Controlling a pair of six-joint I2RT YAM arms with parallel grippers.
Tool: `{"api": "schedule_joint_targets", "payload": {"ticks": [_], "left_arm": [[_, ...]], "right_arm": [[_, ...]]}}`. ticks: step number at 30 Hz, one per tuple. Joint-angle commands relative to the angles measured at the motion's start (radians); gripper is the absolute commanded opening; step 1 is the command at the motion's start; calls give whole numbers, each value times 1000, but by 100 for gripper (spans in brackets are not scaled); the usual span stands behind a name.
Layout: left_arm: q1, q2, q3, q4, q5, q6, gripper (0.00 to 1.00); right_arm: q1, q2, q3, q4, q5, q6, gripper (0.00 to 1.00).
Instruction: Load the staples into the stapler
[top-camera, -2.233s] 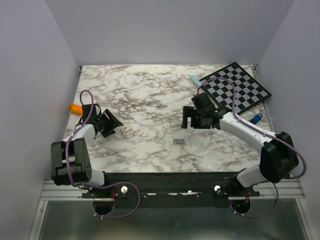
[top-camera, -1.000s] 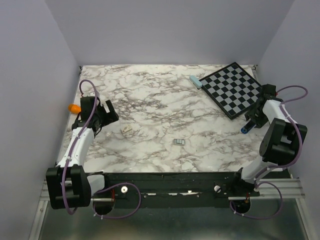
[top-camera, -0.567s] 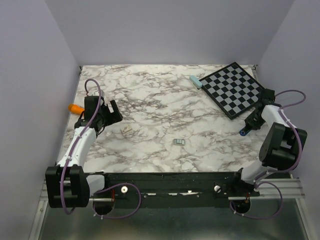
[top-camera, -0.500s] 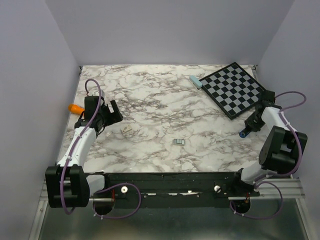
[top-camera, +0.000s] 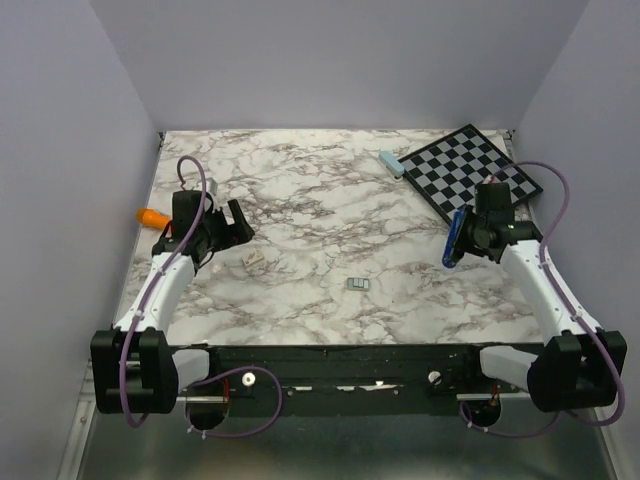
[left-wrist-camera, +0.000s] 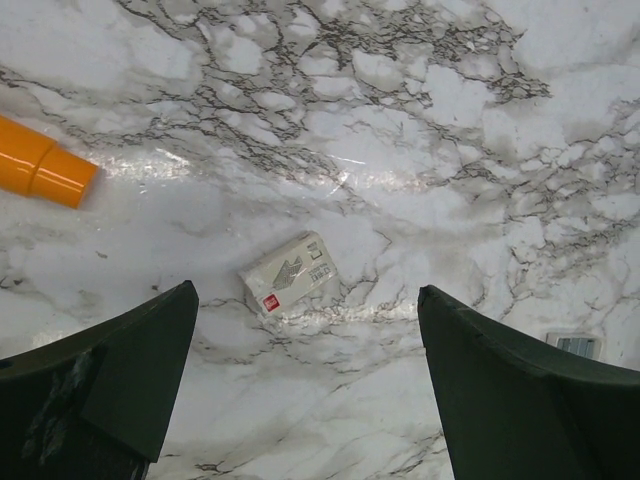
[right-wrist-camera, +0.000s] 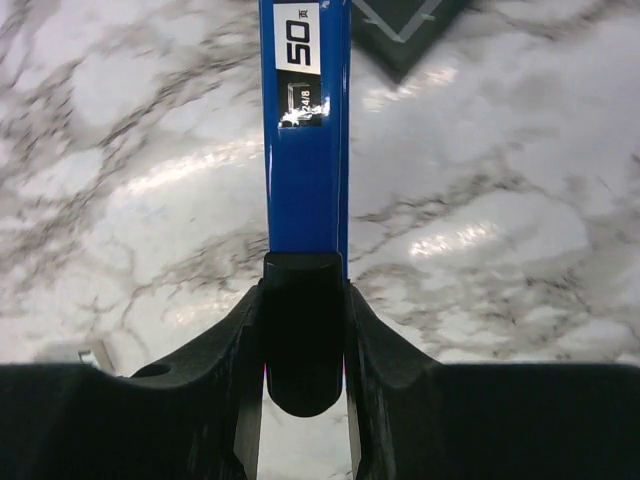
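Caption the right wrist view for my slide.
Right pincer shut on the blue stapler, marble table beneath.

Loses the orange stick (left-wrist-camera: 40, 170) past the left edge of the left wrist view, showing only one end. Tucks the lower edge of the staples (left-wrist-camera: 575, 344) behind a finger (left-wrist-camera: 520, 400) of the left gripper (left-wrist-camera: 305, 292). Leaves the print on the small white box (left-wrist-camera: 290, 272) too small to read. Cuts the stapler (right-wrist-camera: 305, 130) off at the top edge of the right wrist view and buries its near end between the jaws of the right gripper (right-wrist-camera: 303, 300). Blurs the counter (right-wrist-camera: 150, 120) and admits only a corner of the chessboard (right-wrist-camera: 405, 30).
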Motion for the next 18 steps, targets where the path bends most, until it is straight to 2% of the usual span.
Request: {"api": "schedule_joint_targets", "payload": {"ticks": [1, 6, 7, 8, 11, 18], "left_arm": [[-59, -27, -7, 46, 48, 26, 99], [-108, -76, -34, 79, 56, 54, 99], [-114, -85, -39, 86, 54, 57, 99], [-126, -96, -53, 89, 53, 60, 99], [-151, -142, -71, 99, 38, 78, 99], [-172, -286, -130, 120, 79, 144, 99]], "right_arm": [[135, 45, 89, 117, -105, -197, 1], [344, 225, 197, 212, -194, -365, 1], [375, 255, 220, 222, -212, -452, 1], [437, 288, 252, 220, -219, -484, 1], [523, 430, 369, 202, -242, -602, 1], [623, 670, 579, 122, -410, -807, 1]]}}
